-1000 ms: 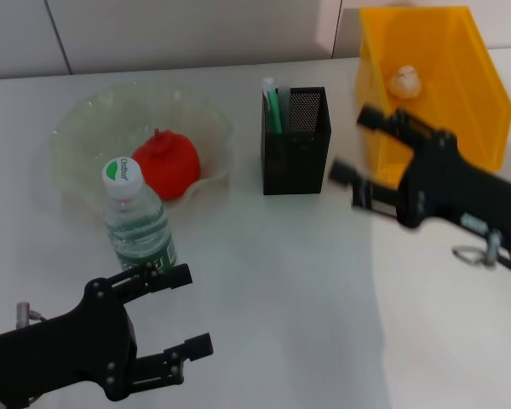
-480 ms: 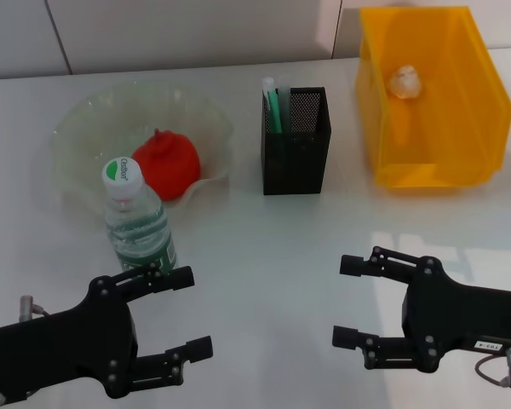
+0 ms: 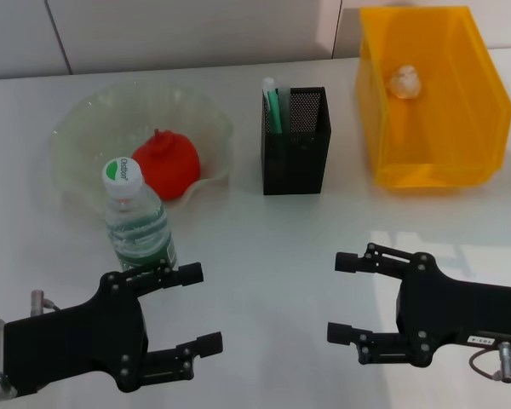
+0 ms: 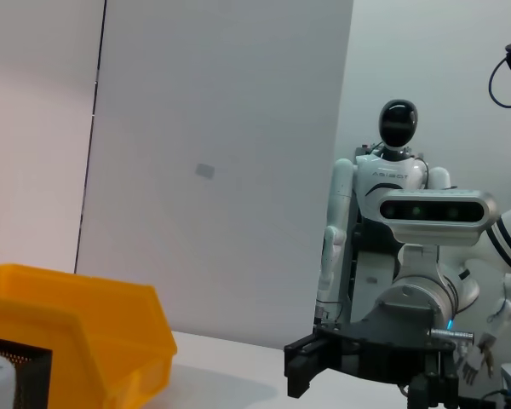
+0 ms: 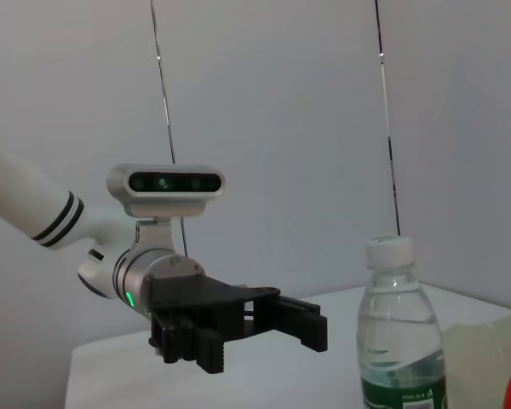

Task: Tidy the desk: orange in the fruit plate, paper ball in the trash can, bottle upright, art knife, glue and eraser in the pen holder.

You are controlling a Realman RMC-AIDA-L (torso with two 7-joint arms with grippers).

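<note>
head: high, looking down at desk [image 3: 281, 256] | wrists: low, level, facing each other across it

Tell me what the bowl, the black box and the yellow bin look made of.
Fruit plate: probably glass, pale green and see-through with a wavy glossy rim.
Pen holder: likely metal mesh, matte black, fine holes showing.
Trash can: plastic, smooth translucent yellow; the paper ball shows inside it.

Light was bright and even from above. The white worktop [image 3: 264, 247] showed mild glare and soft shadows beneath the trash can [image 3: 430, 98] and pen holder [image 3: 295, 141]. All views were sharp, without motion blur.
</note>
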